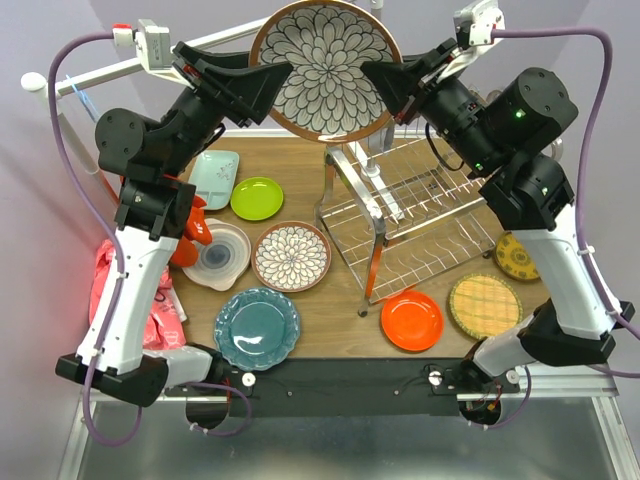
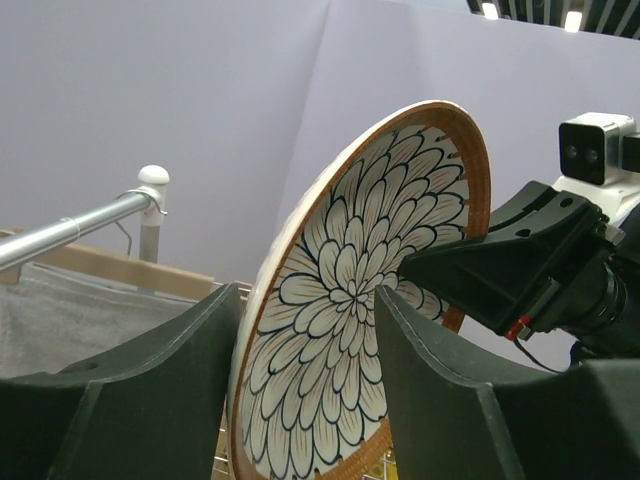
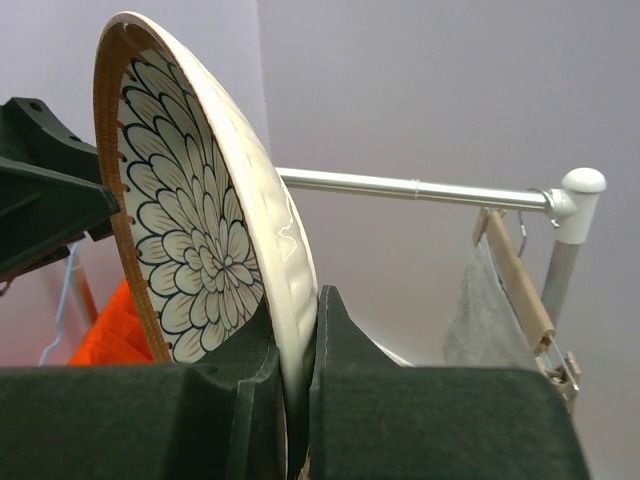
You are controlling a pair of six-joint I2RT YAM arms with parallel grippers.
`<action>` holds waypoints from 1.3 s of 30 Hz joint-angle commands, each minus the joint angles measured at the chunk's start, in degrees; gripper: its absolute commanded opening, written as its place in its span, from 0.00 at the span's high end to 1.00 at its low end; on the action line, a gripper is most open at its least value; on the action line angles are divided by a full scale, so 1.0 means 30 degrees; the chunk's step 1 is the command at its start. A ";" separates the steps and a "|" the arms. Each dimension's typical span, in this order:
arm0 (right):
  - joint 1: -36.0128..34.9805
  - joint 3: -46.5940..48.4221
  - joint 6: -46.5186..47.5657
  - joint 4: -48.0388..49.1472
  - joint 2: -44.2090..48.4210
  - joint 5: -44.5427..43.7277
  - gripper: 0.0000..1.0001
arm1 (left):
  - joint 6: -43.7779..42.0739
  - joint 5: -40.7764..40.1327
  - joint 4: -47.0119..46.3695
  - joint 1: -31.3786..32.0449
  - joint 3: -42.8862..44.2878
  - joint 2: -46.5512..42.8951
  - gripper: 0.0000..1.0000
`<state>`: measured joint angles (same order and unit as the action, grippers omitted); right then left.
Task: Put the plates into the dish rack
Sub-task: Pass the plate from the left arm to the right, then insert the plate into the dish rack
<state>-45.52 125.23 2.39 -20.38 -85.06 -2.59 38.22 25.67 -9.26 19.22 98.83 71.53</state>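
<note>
A brown-rimmed floral plate (image 1: 325, 68) (image 2: 350, 330) (image 3: 190, 240) is held upright in the air above the back of the dish rack (image 1: 420, 210). My right gripper (image 1: 385, 85) (image 3: 297, 300) is shut on its right rim. My left gripper (image 1: 268, 82) (image 2: 308, 295) straddles the left rim, jaws apart with gaps to the plate. On the table lie a second floral plate (image 1: 291, 256), a teal one (image 1: 257, 328), lime green (image 1: 257, 198), orange (image 1: 411, 320), yellow woven (image 1: 484, 305), dark-yellow patterned (image 1: 517, 256) and white swirl (image 1: 220, 255).
A silver clothes rail (image 1: 90, 75) (image 3: 420, 187) runs behind the table, with a grey cloth on a wooden hanger (image 3: 490, 310). A pale blue square tray (image 1: 213, 178) and a pink cloth (image 1: 110, 290) lie at the left.
</note>
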 commanded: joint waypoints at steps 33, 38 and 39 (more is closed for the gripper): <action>1.2065 -0.4828 0.5002 0.1726 0.5297 -0.4527 0.99 | -0.6352 -0.5452 0.2618 -0.0138 -0.6015 -0.5384 0.30; 1.2301 -0.4625 0.5003 0.1726 0.4623 -0.4411 0.99 | -0.6820 -0.5627 0.2587 -0.0138 -0.6662 -0.5854 0.29; 1.2301 -0.4537 0.4974 0.1697 0.4477 -0.4497 0.99 | -0.6850 -0.5685 0.2587 -0.0138 -0.6866 -0.5912 0.29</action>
<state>-9.21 109.91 17.72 -23.59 -71.55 -15.57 19.70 10.24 0.16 19.09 79.35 56.21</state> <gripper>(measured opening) 0.166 0.705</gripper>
